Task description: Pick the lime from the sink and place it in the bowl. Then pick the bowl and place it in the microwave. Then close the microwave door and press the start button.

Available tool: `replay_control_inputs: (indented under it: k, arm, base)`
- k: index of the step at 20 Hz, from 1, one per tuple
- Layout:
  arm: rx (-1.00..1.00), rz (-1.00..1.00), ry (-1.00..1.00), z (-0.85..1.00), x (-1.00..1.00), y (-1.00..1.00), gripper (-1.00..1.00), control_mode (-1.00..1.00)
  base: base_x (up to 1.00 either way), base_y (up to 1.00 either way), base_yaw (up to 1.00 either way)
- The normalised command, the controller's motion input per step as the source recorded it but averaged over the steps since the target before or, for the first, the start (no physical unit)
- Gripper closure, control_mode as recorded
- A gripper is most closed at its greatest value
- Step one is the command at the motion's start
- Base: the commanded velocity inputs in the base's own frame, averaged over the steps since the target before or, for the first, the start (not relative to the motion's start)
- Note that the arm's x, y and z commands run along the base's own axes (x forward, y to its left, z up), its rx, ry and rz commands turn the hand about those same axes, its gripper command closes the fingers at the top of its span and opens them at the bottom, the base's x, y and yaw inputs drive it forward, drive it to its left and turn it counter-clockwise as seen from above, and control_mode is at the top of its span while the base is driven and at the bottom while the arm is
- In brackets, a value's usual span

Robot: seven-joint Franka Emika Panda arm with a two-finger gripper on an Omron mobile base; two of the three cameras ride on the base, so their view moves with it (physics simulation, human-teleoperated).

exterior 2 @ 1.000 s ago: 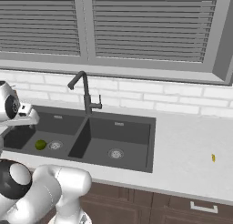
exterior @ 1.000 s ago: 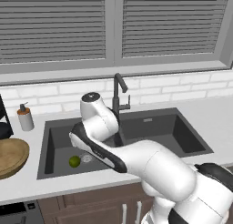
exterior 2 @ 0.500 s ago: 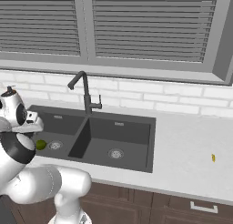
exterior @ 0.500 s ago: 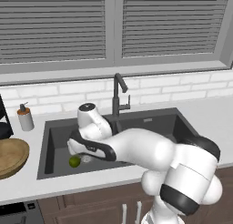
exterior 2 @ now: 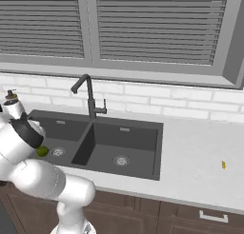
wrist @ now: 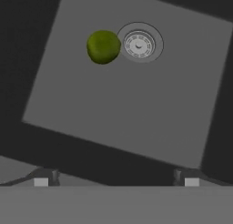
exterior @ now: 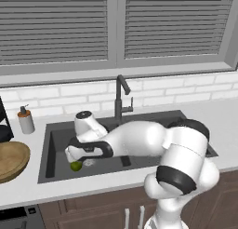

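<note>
Grey table under a slatted window carries the dark grey matte double-basin sink. Small round glossy green lime lies on the left basin floor, touching the round metal drain. Hand hovers above the basin, fingers spread wide, holding nothing. Lime sits off-centre in hand view. Judgement: shift the hand until the lime lies midway between the tips, descend straight, close gently; round fruit may roll. Light-brown wooden bowl waits left of the sink.

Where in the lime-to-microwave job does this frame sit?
Nothing looks finished. The lime lies free on the sink floor beside the drain. In hand: the open gripper hangs above it. Left: grasping, loading the bowl on the counter, then every microwave step.
</note>
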Motion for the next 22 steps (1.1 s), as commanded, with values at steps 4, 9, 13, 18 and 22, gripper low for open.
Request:
replay_control_inputs:
  k: [4,9,13,18,22]
  arm:
    - [0.0,-0.06,0.07,-0.25,0.32,0.0,-1.0,-1.0]
    - [0.0,-0.09,0.03,-0.23,0.25,0.0,-1.0,-1.0]
    - [-0.01,-0.22,0.02,-0.02,0.38,0.58,-1.0,-1.0]
    - [0.0,-0.1,0.04,-0.13,0.18,0.08,-1.0,-1.0]
    - [0.0,-0.03,0.05,-0.24,0.26,0.0,-1.0,-1.0]
  base:
    - [0.0,0.0,0.0]
    - [0.0,0.0,0.0]
    - [0.0,0.0,0.0]
    - [0.0,0.0,0.0]
    - [0.0,0.0,0.0]
